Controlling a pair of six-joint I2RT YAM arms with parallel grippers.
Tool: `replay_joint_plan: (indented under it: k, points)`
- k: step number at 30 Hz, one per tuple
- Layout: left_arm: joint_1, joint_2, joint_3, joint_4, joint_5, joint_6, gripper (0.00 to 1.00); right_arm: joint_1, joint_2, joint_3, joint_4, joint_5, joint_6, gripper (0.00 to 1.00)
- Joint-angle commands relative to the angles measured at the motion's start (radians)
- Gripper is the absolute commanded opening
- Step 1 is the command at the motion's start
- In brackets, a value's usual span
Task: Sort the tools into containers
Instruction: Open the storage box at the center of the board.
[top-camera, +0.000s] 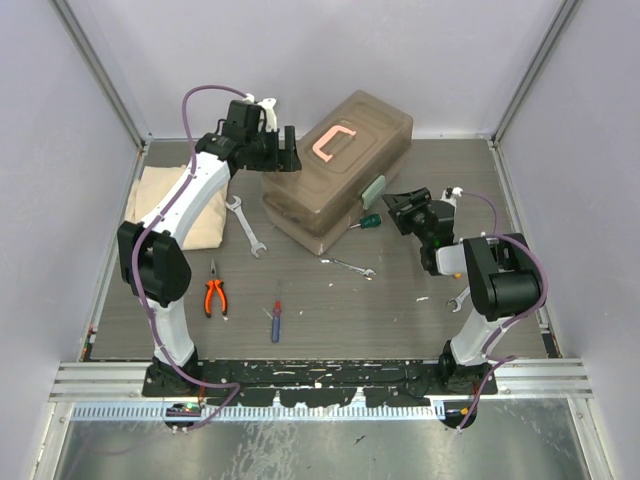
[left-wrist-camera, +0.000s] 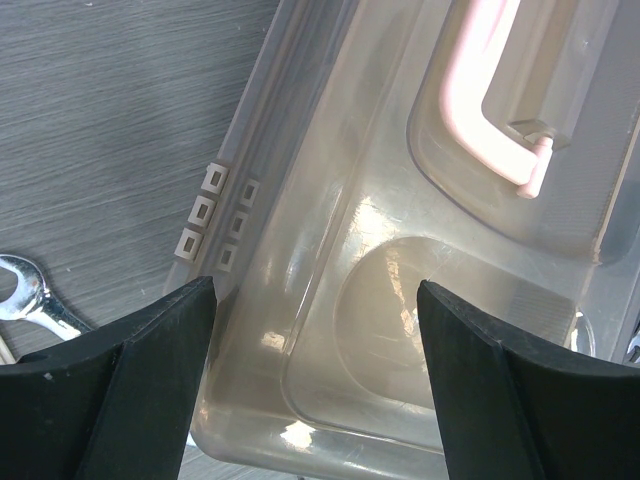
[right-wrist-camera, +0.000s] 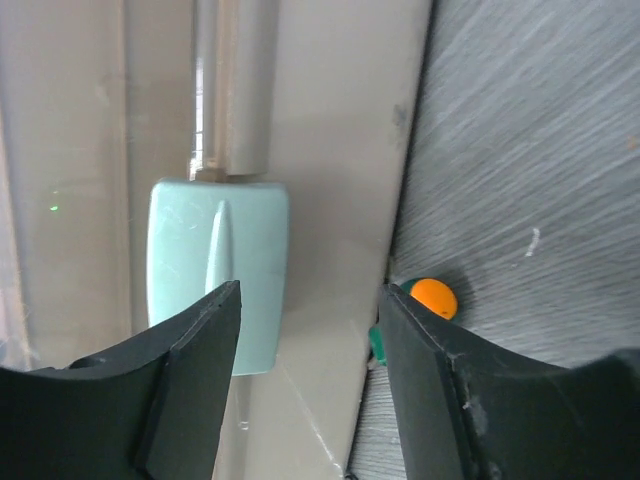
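The brown translucent toolbox (top-camera: 340, 170) stands shut at the back middle, salmon-pink handle (top-camera: 333, 143) on its lid, pale green latch (top-camera: 374, 190) on its front. My left gripper (top-camera: 281, 150) hangs open over the lid's left end (left-wrist-camera: 330, 200), near the handle (left-wrist-camera: 480, 90). My right gripper (top-camera: 405, 210) is open at the box front (right-wrist-camera: 330, 150); one finger lies over the latch (right-wrist-camera: 215, 250), the other beside the green screwdriver (right-wrist-camera: 432, 297). Loose tools lie on the table: a big wrench (top-camera: 246, 226), a small wrench (top-camera: 352, 266), orange pliers (top-camera: 214, 295), a blue-red screwdriver (top-camera: 276, 320).
A tan flat thing (top-camera: 160, 200) lies at the left under my left arm. Another small wrench (top-camera: 457, 300) lies by the right arm's base. Grey walls close the table in on three sides. A wrench head (left-wrist-camera: 25, 295) shows at the left wrist view's edge.
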Motion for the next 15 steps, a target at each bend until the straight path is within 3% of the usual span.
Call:
replay_joint_plan:
  k: [1, 6, 15]
  points:
    - [-0.003, 0.052, -0.007, -0.109, -0.036, 0.033, 0.81, 0.005, -0.039, 0.058, -0.155, 0.052, -0.073, 0.61]
    - [-0.003, 0.052, -0.005, -0.111, -0.034, 0.031, 0.81, 0.014, -0.027, 0.147, -0.309, 0.062, -0.136, 0.61]
    - [-0.003, 0.05, -0.004, -0.111, -0.032, 0.03, 0.8, 0.021, 0.027, 0.219, -0.352, 0.017, -0.149, 0.59]
